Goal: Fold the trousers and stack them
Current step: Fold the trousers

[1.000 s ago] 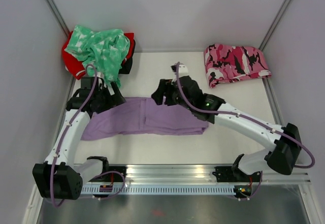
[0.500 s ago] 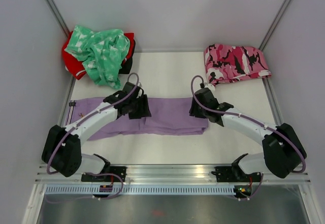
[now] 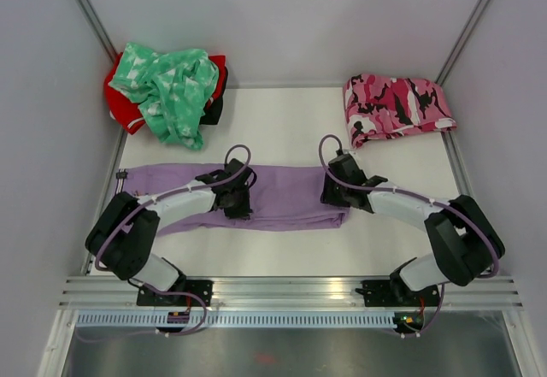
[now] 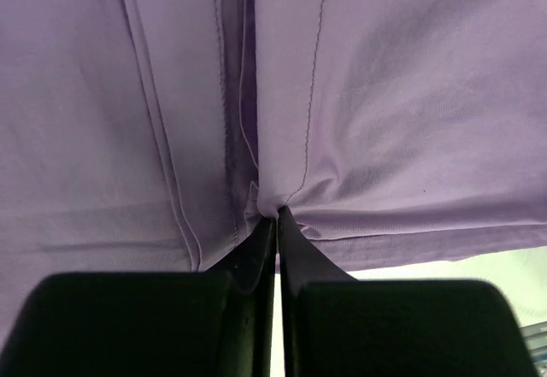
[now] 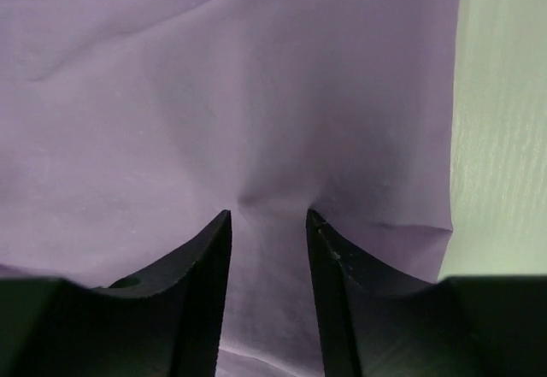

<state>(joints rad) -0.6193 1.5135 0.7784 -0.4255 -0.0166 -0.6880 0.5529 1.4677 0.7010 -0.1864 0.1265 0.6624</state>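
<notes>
Both down on the trousers (image 3: 282,196): left gripper (image 4: 276,215) clamped, right gripper (image 5: 267,215) spread

Lilac trousers (image 3: 282,193); pink-black camouflage garment (image 3: 393,105)

White table top (image 3: 282,120), and the lilac trousers (image 3: 286,196) are stretched flat across its middle, running left to right in one long band. Their left end nearly meets the table's left edge; the right end stops well short of the right edge. Over in the far-left corner there's a heap: a red garment (image 3: 115,110) underneath, a mint-green patterned one (image 3: 167,82) thrown over it, something black (image 3: 214,108) poking out beside them. Far-right corner, a pink-and-black camouflage garment (image 3: 393,103), roughly folded, well apart from the trousers. Along the near edge, a metal rail (image 3: 291,288).
</notes>
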